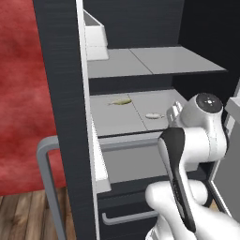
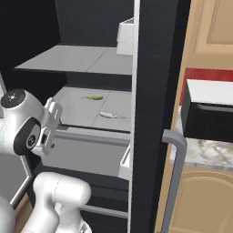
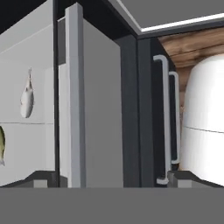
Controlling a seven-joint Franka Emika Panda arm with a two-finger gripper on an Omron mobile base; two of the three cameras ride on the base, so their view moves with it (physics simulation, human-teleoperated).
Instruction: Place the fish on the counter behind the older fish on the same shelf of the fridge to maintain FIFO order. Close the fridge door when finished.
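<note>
My claw (image 3: 112, 179) is released, its jaws spread wide with nothing between them, and it hangs just outside the fridge (image 1: 61, 93) in front of the shelf (image 1: 122, 123), level with the front lip of the wide drawer (image 1: 136, 161) below it. The fridge stands open: one dark door (image 1: 58, 117) swings out on my left with its grey bar handle (image 1: 47, 164) jutting toward me, and the other door edge (image 2: 152, 113) stands on my right with its own handle (image 2: 175, 173); the gap between them leaves room for my arm but little to spare on either side. The shelf's front edge lies just past my wrist. On it the fish (image 1: 121, 101) lies toward the back, slender and olive-yellow, and the older fish (image 1: 153, 115) lies nearer the front edge and a little to the right, pale and oval; the two are apart and each lies flat on the shelf. Through my hand camera, rolled on its side, I see the older fish and the tail of the fish against the grey shelf, with the drawer front beside them and two lower drawer handles (image 3: 165, 122) beyond. A higher shelf (image 1: 154, 61) roofs the space above, and a white door bin (image 1: 93, 37) sits at its left end. To the right, outside the fridge, the counter (image 2: 205, 152) carries a black box-like appliance (image 2: 209, 113).
</note>
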